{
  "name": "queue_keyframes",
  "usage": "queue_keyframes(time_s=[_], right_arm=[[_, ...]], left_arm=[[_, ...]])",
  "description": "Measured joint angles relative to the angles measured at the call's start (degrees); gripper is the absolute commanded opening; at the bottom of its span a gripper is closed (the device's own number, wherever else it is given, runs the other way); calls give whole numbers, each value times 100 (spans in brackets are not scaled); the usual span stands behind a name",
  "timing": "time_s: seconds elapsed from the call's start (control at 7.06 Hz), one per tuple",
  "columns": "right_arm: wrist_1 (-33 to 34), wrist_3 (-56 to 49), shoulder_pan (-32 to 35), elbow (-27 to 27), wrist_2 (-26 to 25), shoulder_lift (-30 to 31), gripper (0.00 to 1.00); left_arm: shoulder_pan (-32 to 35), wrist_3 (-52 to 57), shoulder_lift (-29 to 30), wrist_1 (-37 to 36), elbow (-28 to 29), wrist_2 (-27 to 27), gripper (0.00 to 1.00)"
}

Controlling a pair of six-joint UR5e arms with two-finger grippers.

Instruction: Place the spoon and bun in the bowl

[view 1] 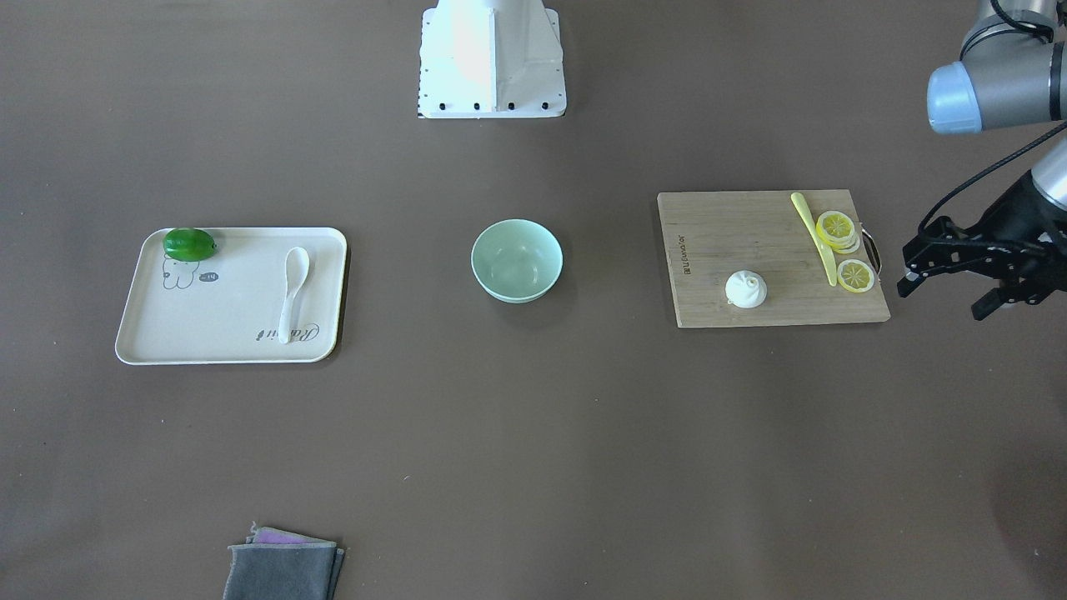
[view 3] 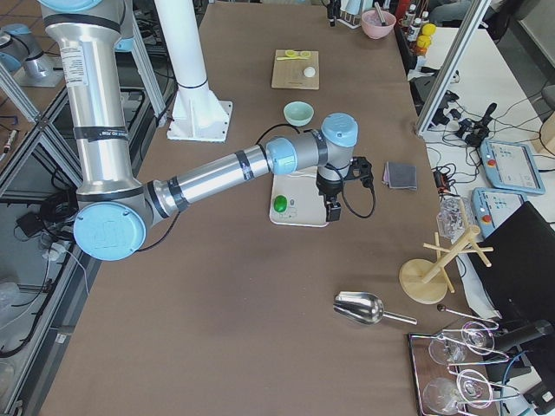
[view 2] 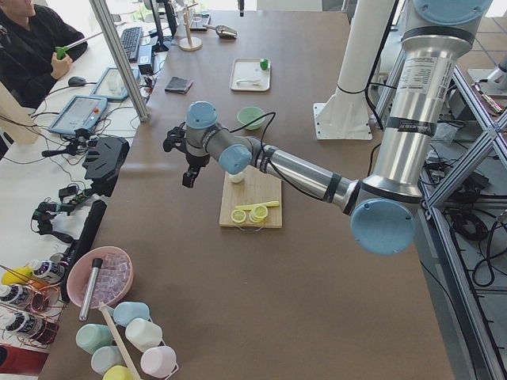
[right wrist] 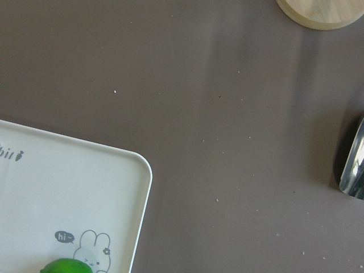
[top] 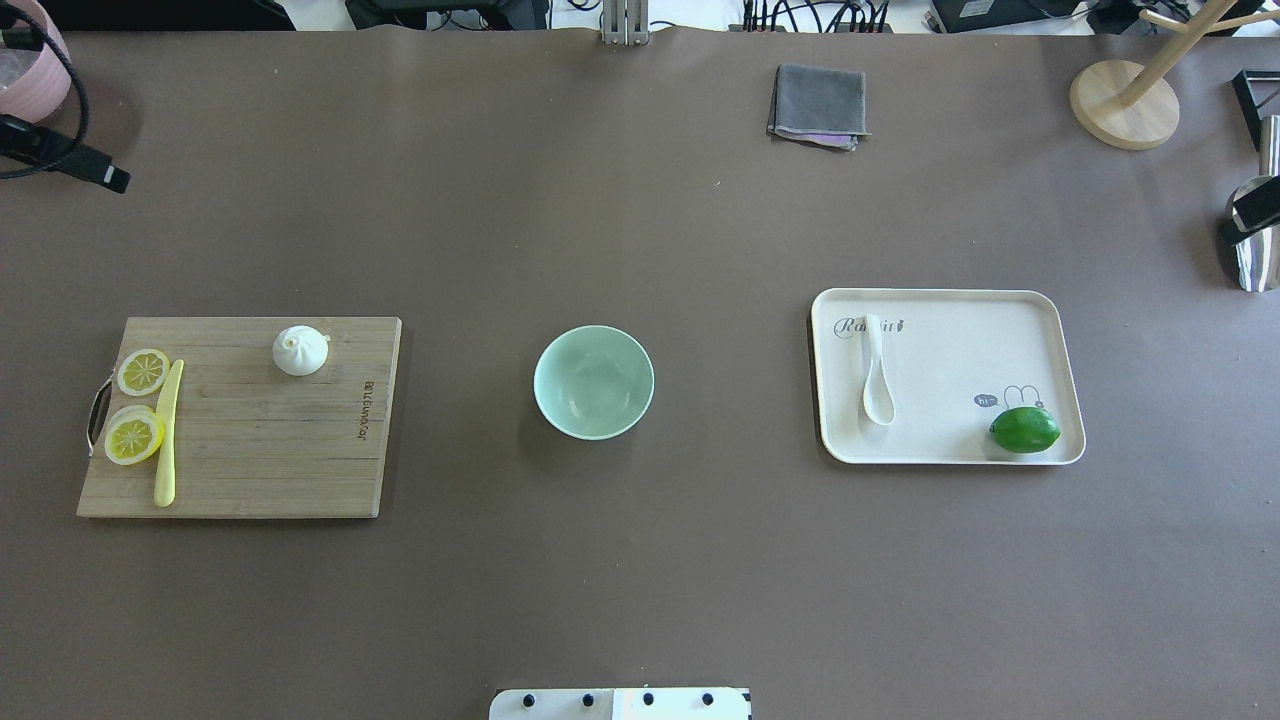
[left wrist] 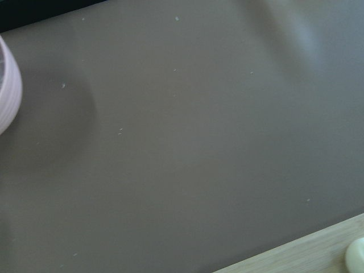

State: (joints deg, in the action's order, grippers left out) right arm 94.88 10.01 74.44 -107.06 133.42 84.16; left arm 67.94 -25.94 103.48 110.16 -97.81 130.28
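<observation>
The white spoon [top: 877, 375] lies on the cream tray [top: 1040, 330] at the table's right. The white pleated bun [top: 300, 350] sits on the wooden cutting board [top: 250, 450] at the left; its edge shows in the left wrist view [left wrist: 357, 256]. The mint-green bowl [top: 594, 382] stands between them with nothing in it. My left gripper [view 1: 942, 300] hangs open and holds nothing, in the air just outside the board's handle end. My right gripper [view 3: 334, 204] hovers beside the tray's outer end; it is open.
A green lime [top: 1024, 429] sits in the tray's corner. Lemon slices [top: 135, 435] and a pale-yellow knife [top: 166, 440] lie on the board. A folded grey cloth [top: 817, 105], a wooden stand [top: 1125, 100], a metal scoop [top: 1255, 245] and a pink bowl [top: 30, 60] sit along the far edge.
</observation>
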Motion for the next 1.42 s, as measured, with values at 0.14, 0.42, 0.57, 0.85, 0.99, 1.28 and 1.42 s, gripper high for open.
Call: queue_keyframes(time_s=[0.14,0.42,0.57,0.85,0.99,1.28,1.42], right_arm=[[-327,354,-305,104,8,-50,100],[-1060,1875,-1068,473,-136,-398,100],[-1278,2752,-1486,552,-363,-598,100],[-1391,3871,-2232,598,-800,-978,100],[-1398,4171,-2532,629,-1007,-1117,99],[-1402,4355,-2869,807,-1224,-1297,98],[-1402,4371,-2990,946,-1335,-1389,96]], left_arm=[[-97,-269,84,75,16,-9,98],[-175,-565,183,194,-9,-18,98],[-225,-615,232,209,-20,-24,98],[-362,-621,289,215,5,-31,98],[-492,-617,320,218,23,-37,98],[-661,-614,333,230,39,-46,98],[-693,-614,337,232,51,-47,98]])
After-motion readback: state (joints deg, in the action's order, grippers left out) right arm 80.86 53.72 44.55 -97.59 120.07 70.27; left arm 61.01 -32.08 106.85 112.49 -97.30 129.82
